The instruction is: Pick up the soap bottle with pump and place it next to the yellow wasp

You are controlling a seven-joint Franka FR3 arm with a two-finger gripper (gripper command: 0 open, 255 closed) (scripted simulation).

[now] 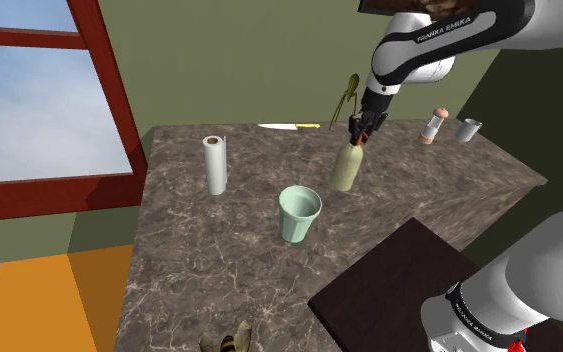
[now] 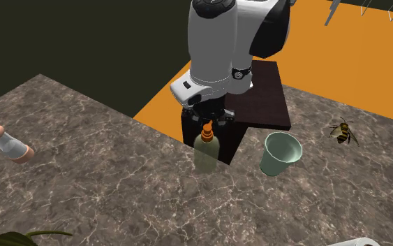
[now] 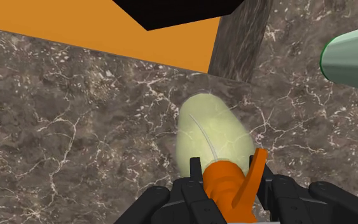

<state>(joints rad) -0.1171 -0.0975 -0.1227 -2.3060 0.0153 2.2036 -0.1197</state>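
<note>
Gripper (image 1: 361,130) is clamped on the orange pump (image 3: 225,181) of the pale soap bottle (image 1: 345,168). It is held upright near the green cup (image 1: 299,213), well apart from the wasp (image 2: 342,131).

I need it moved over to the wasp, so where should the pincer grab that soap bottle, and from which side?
By the orange pump collar, from straight above. The soap bottle stands upright and its pale body is wide and rounded, while the collar is narrow. The pincer clasps it there now.
</note>
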